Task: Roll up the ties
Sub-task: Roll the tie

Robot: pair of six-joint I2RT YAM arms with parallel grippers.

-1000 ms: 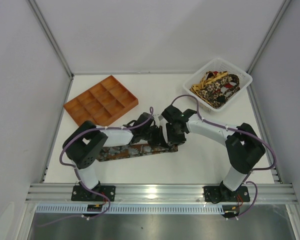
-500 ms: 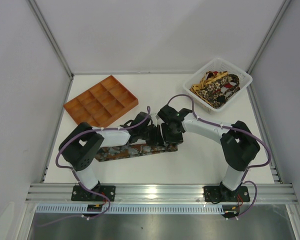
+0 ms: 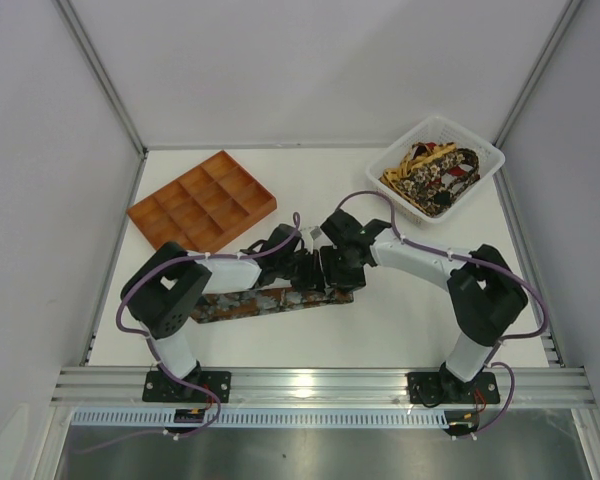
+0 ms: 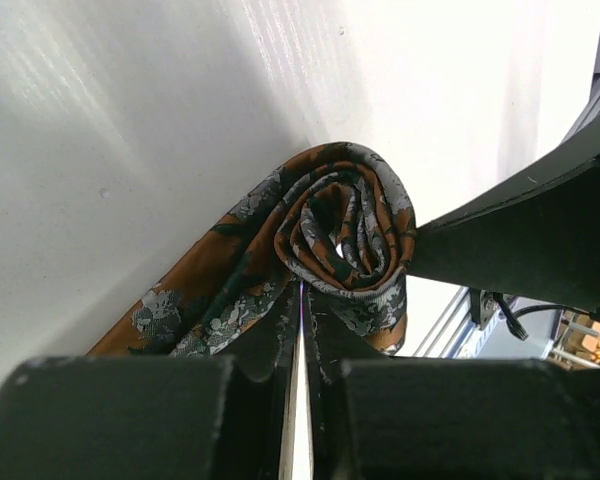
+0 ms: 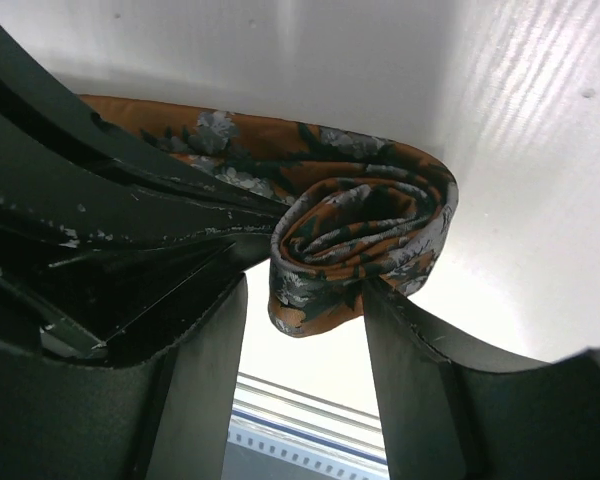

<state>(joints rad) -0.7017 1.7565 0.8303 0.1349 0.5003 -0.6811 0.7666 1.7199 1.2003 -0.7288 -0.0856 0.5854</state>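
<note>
Your left fingers [image 4: 130, 420] pinch the rust-and-grey tie [image 4: 345, 225] beside its spiral coil. Your right fingers [image 5: 430, 380] stand open, flanking it.

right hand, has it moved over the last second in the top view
yes, the right hand has shifted slightly left, away from the white basket and toward the orange tray

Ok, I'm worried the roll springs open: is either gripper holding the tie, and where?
The left gripper pinches the tie at its rolled end, on the roll's outer layer. The right gripper straddles the roll, jaws apart, not clearly gripping.
</note>
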